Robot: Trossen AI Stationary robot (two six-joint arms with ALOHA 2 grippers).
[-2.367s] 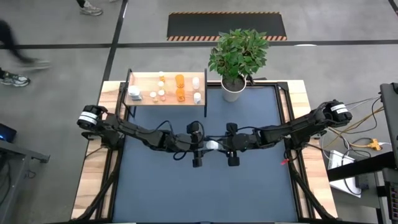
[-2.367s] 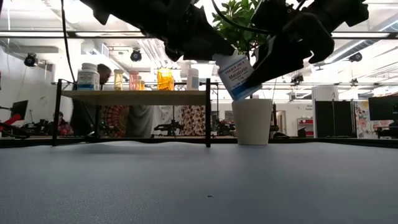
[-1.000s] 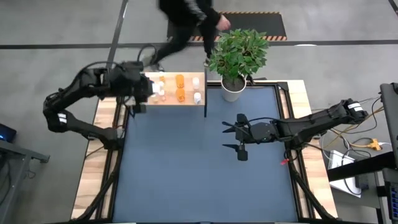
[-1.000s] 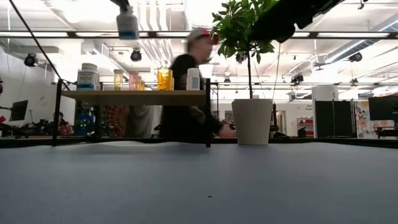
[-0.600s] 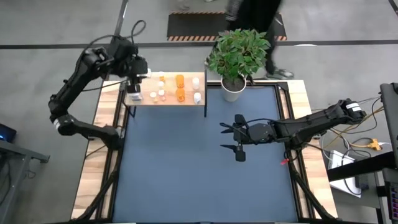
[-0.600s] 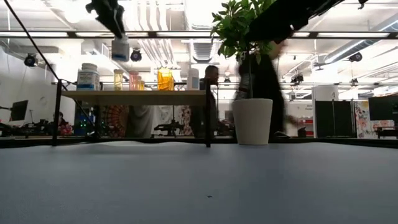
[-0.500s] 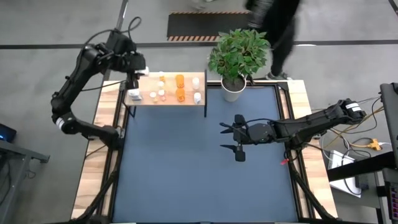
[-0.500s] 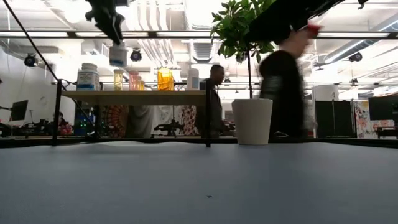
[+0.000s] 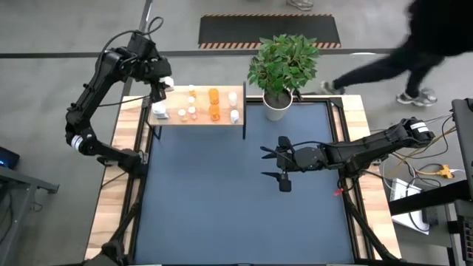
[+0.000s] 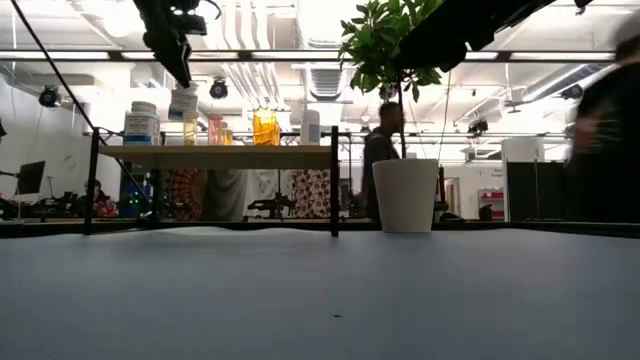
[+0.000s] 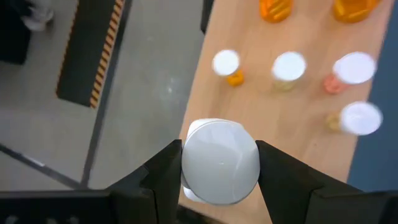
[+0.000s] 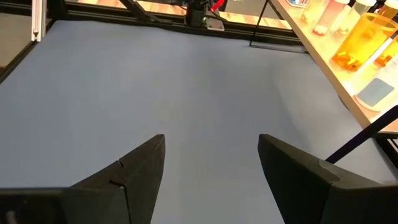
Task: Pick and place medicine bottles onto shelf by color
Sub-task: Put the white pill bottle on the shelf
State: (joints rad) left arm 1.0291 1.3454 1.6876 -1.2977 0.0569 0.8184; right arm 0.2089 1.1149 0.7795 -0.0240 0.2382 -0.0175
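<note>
Left gripper [image 11: 221, 171]: closed on a white round-capped medicine bottle [image 11: 219, 161], a dark finger [image 11: 163, 169] pressed to each side of the cap.
Left gripper position: raised above the left end of the flat light-wood shelf with thin black frame legs [image 9: 171, 94], over the far-left corner in the high view.
Held bottle, low view: white medicine bottle [image 10: 182, 103] hanging clear of the board, not yet touching it, just beside the large white bottle with a blue label [image 10: 141, 122] standing at that end.
Shelf contents: small pale-capped bottles [image 11: 289, 66] in a loose group near the left end; translucent orange bottles [image 9: 213, 103] mid-board; white bottles [image 9: 233, 107] toward the right end.
Right gripper [image 12: 211, 158]: fingers spread apart, nothing between them, hovering over the dark blue tabletop [image 9: 236, 199] near its middle, well apart from the shelf.
Background: blurred person [image 9: 414, 44] passing beyond the table; green potted plant in a white pot [image 9: 278, 74] at the far edge.
Step in hand: likely placing the white bottle at the left end, beside its like-coloured neighbour.
Next move: probably a straight lowering onto bare wood, staying inside the board's edge and clear of the blue-labelled bottle and the small capped ones; release only once the base sits flat.
Tabletop bottles: none visible.
</note>
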